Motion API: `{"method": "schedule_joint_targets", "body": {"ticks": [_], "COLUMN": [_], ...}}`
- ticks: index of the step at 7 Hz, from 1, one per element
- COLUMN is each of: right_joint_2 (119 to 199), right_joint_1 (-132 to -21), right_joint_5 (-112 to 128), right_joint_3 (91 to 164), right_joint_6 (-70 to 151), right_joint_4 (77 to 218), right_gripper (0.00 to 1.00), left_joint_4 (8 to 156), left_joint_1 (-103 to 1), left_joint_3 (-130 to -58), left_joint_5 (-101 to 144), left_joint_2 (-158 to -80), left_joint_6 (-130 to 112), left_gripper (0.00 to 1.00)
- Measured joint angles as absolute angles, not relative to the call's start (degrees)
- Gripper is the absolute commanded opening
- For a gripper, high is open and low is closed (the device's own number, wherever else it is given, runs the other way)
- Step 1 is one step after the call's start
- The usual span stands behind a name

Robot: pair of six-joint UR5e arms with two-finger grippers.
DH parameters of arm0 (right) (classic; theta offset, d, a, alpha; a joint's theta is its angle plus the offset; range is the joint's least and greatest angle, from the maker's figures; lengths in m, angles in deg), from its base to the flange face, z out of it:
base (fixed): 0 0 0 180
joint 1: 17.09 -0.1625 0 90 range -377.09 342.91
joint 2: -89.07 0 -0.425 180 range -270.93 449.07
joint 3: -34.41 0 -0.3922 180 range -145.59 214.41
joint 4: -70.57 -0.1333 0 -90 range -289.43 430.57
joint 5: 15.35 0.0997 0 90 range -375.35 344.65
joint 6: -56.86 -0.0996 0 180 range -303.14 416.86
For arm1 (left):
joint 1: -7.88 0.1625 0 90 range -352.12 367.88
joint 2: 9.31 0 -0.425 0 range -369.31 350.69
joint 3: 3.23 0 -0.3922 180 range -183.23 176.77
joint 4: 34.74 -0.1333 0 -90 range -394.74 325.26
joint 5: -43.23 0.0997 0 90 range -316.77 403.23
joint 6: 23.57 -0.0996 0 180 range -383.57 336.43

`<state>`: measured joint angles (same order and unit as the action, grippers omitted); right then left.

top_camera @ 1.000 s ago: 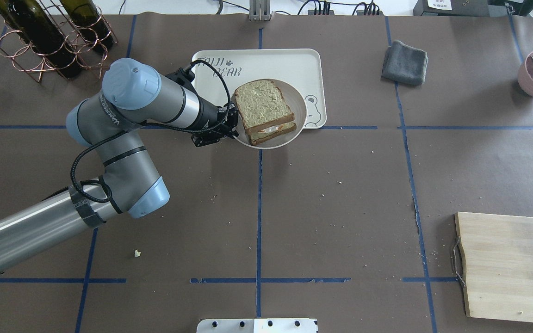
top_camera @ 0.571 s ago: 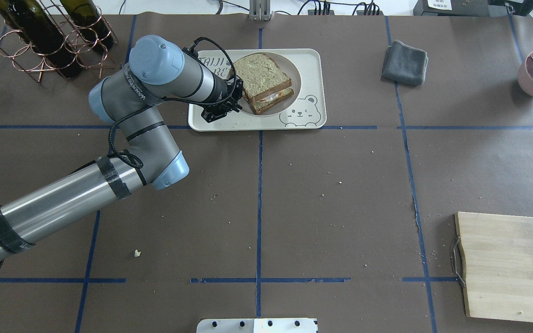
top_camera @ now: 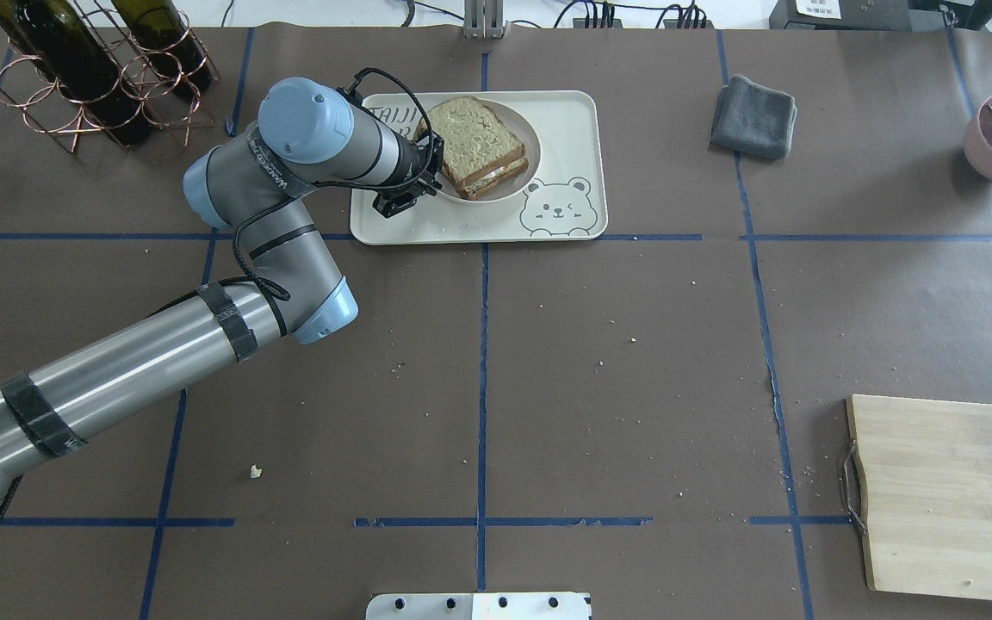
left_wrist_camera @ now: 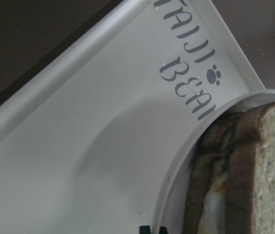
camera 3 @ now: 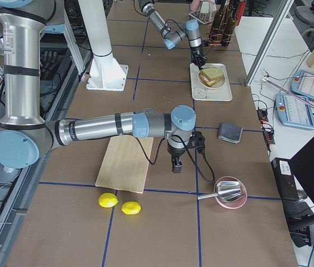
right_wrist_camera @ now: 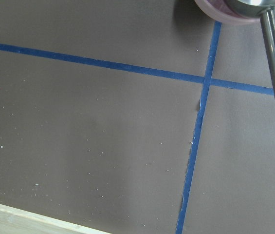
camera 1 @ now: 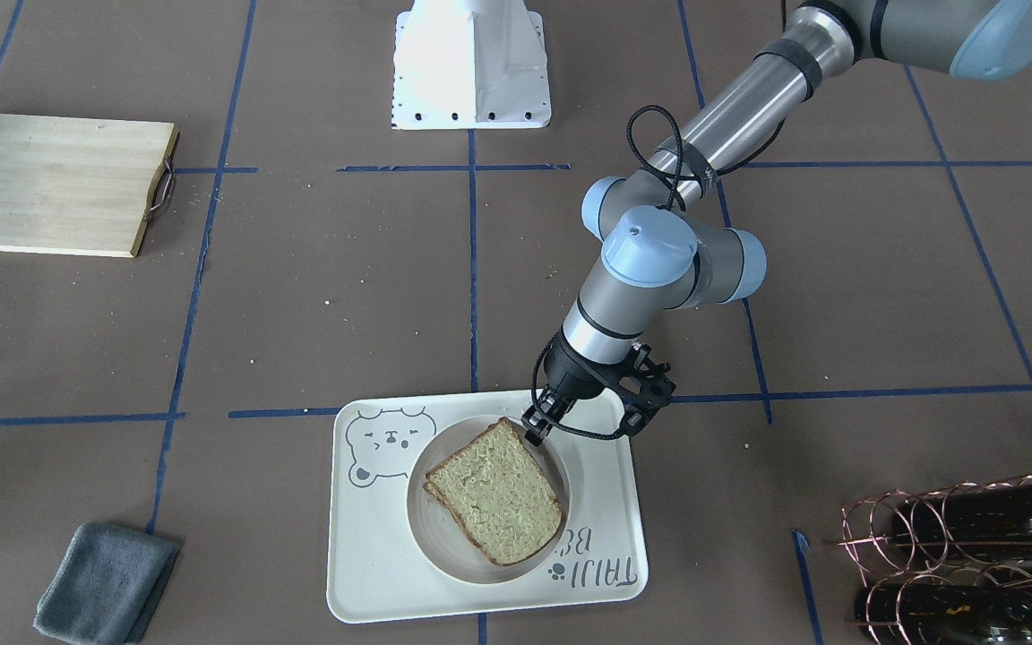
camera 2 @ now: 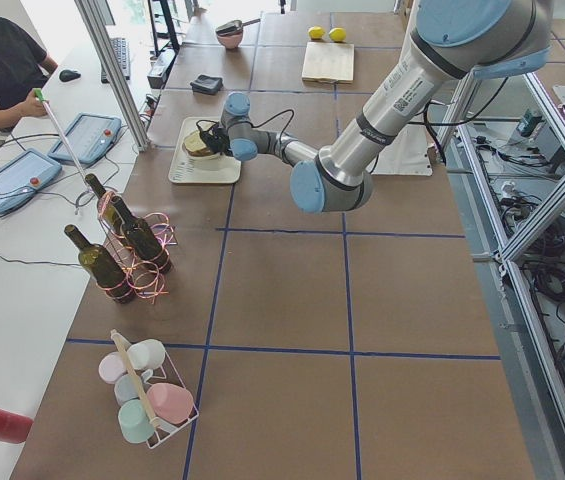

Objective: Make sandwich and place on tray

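Since the plate [top_camera: 532, 145] carrying the finished sandwich [top_camera: 473, 145] appears to sit on the tray [top_camera: 575, 129], only release is left: my left gripper [camera 1: 536, 426] pinches the plate rim, nearly closed.

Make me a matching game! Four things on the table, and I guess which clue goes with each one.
Things:
1. sandwich
2. cloth
3. wine bottles
4. wooden board

Clues:
A. standing in a copper wire rack
B. on a plate that sits on the tray
C. folded and dark grey
D. has a metal handle

Pairs: 1-B, 2-C, 3-A, 4-D
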<state>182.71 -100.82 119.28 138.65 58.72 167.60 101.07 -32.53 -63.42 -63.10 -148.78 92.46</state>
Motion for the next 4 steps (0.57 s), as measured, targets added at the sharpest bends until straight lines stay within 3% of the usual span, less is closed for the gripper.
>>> {"method": "schedule_joint_targets", "body": {"ticks": [2, 4], "right_joint_2": [182.68, 182.59], "right_joint_1": [-101.06, -101.25], "right_joint_5": [119.30, 119.30], "right_joint_3": [138.65, 138.64], "right_joint_6": [58.71, 58.71], "right_joint_4": [167.64, 167.60], "right_gripper": [1.00, 1.00], "left_joint_4": [101.04, 99.05], "left_joint_1": [-32.63, -32.93], "left_joint_3": [-67.42, -76.16], "left_joint_5": [-63.07, -63.36], "left_joint_2": [-146.08, -140.59], "left_joint_6": [88.98, 81.92], "left_gripper": [1.00, 1.00]}}
